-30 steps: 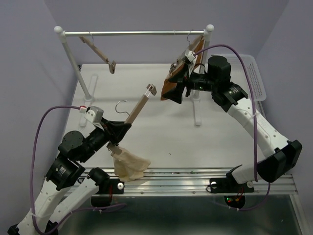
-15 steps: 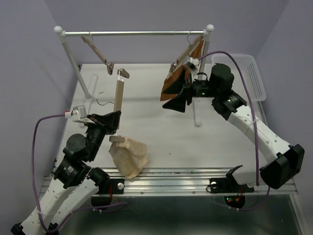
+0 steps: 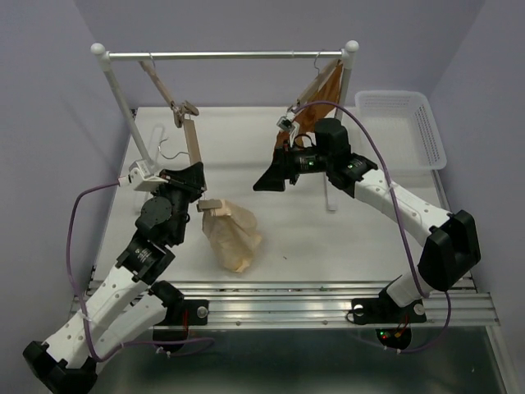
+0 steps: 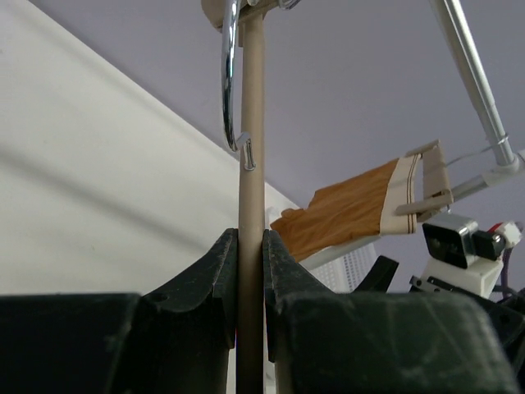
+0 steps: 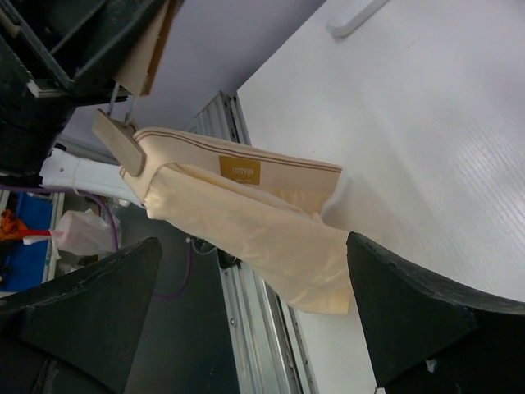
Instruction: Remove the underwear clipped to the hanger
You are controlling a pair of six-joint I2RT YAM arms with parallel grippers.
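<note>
The left pincer (image 3: 194, 175) is clamped narrow on the hanger (image 3: 192, 144), gripping the wooden bar partway along so that it stands steeply. The underwear (image 3: 232, 234) hangs in a loose bundle from the clip (image 3: 210, 204) at the bar's low end. Its lower folds are near or on the surface (image 3: 328, 238), and I cannot tell which. The right pincer (image 3: 264, 180) is spread wide, holds nothing, and faces the cloth from well apart. The main risk is the pull. If the right pincer takes only a thin outer fold, the floppy cloth is likely to slide out and stay clipped. If it takes a firm bite and tugs without the clip giving, the load goes into the bar, which is held at one narrow spot, so it may pivot or slip through the left pincer. A hard yank may also stretch the waistband. The bar's top end sits just beside a spare hanger (image 3: 161, 84) on the rail (image 3: 230, 56), so any swing could knock or tangle the two.
</note>
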